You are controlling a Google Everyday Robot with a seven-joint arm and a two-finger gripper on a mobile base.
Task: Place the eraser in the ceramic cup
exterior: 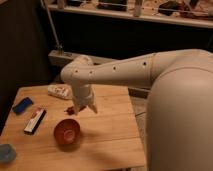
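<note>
Wooden table (112, 142) in a dim room. Pale blue cup (6, 152) at the 8 o'clock corner, cut by the frame. Red-orange bowl (66, 131) left of centre. Eraser (35, 121) at the bowl's 10 o'clock, lying flat, apart from it: black sides, white top, red mark. Gripper (89, 107) above the boards at the bowl's 1 o'clock, pointing down, jaws wide, empty. Blue pad (22, 105) near the 10 o'clock edge. Open boards toward 3 o'clock. Dark shelving (125, 12) behind.

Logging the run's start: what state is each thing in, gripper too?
gripper: open, holding nothing, above the table.
eraser: lying flat, white face up, untouched.
ceramic cup: standing at the left edge, partly cut off, no eraser in it.
red-orange bowl: upright, looks empty.
blue pad: lying flat.
white packet: lying at the back.
</note>
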